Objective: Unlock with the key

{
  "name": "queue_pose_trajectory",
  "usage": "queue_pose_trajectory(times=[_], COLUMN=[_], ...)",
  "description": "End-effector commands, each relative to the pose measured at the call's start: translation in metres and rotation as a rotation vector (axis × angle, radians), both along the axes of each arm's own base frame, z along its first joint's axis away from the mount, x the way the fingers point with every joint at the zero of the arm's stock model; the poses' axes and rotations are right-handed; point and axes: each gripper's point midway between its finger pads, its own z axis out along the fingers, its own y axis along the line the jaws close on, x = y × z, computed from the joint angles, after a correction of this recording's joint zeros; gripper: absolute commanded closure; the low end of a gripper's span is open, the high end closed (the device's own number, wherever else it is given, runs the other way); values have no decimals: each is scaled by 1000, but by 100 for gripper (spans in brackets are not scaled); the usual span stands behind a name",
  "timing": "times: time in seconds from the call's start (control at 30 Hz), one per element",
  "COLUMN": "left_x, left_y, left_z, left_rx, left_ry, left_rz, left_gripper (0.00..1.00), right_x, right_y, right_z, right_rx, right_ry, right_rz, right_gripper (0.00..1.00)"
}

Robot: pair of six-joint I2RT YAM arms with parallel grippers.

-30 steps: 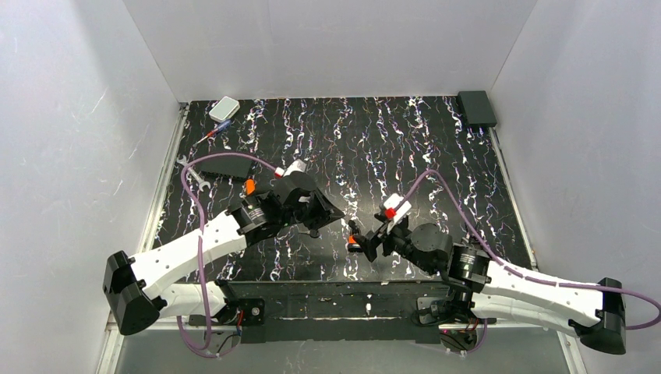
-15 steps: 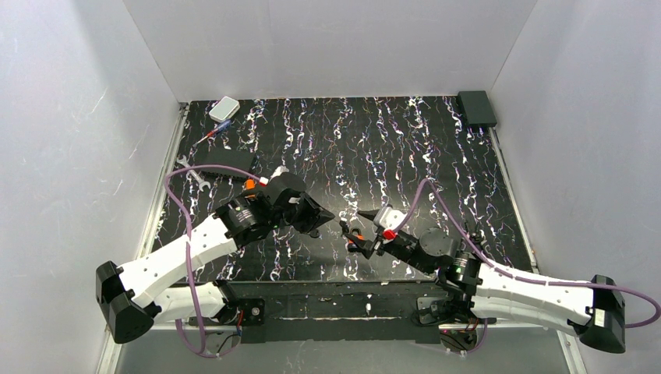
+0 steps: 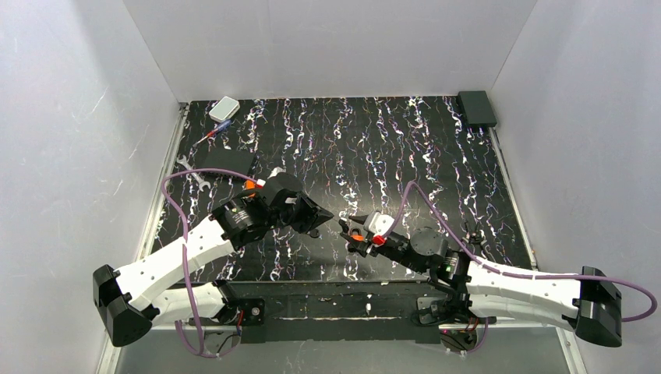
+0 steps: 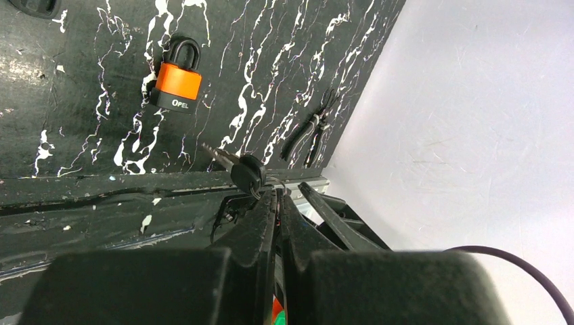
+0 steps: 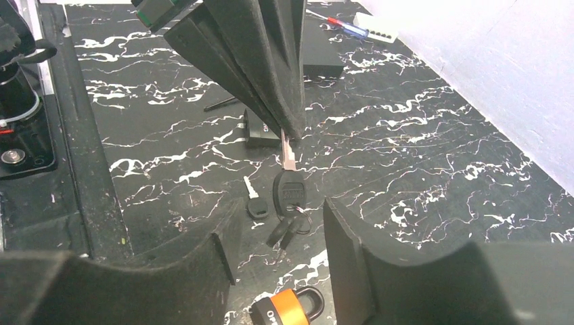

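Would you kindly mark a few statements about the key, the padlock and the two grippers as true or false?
1. The left gripper is shut on the key. True.
2. The key sits in the padlock. False: the key is held clear of the padlock, which lies on the table, free of both grippers.
3. The right gripper has its jaws apart and pinches nothing. True.
4. The padlock's body is blue. False: it is orange with a black base.
5. A pair of pliers lies near the table's edge. True.
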Motion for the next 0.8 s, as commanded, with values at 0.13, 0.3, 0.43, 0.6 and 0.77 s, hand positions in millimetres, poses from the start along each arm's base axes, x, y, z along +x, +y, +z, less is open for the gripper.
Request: queue_pose_trajectory(times=[0.13,0.3,0.43,0.6,0.77], left_x=[0,0,0,0,0], left_y=[6,7,6,5,6], left_z=[4,0,-2,-2,-5], left_rx=[-28,-22,-27,-29,-16], left_ry=[6,15,18,22,26], left_rz=[29,32,31,26,24], left_gripper=[100,100,100,100,100], right_x=[3,5,7,12,14], right_y=[10,12,13,13,13], right_z=[20,22,22,23,25], right_rx=[44,41,41,46,52], right_ry=[-68,-77,-83,-89,-99], right_rz=[-2,-16,-26,-61,-80], right_gripper=[58,66,65,59,59])
